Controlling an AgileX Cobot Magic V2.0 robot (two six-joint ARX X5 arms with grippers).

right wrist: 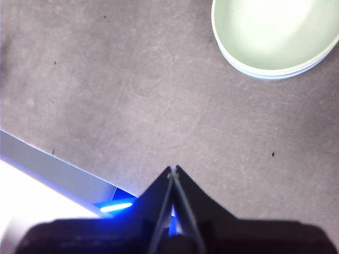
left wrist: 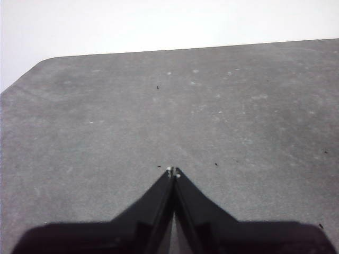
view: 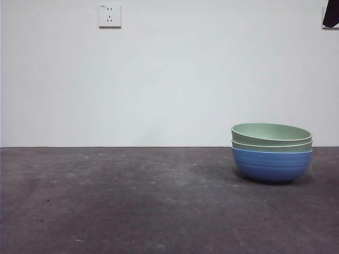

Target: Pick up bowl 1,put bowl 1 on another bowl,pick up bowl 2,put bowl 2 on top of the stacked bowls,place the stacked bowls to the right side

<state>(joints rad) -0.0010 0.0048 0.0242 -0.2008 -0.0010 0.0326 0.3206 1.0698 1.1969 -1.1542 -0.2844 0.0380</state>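
Note:
The stacked bowls (view: pixel 271 152) stand on the dark table at the right in the front view: a ribbed blue bowl (view: pixel 271 165) at the base with two pale green bowls (view: pixel 271 135) nested in it. From above, the right wrist view shows the green bowls (right wrist: pixel 270 33) with their lighter rims, well apart from my right gripper (right wrist: pixel 173 169), which is shut and empty. My left gripper (left wrist: pixel 173 171) is shut over bare table, holding nothing. A black arm tip (view: pixel 331 15) shows at the top right corner of the front view.
The grey table (view: pixel 132 201) stretches left of the stack. A white wall with a socket (view: pixel 109 16) stands behind. The right wrist view shows the table's edge (right wrist: pixel 53 169) near that gripper; the left wrist view shows a rounded table corner (left wrist: pixel 42 63).

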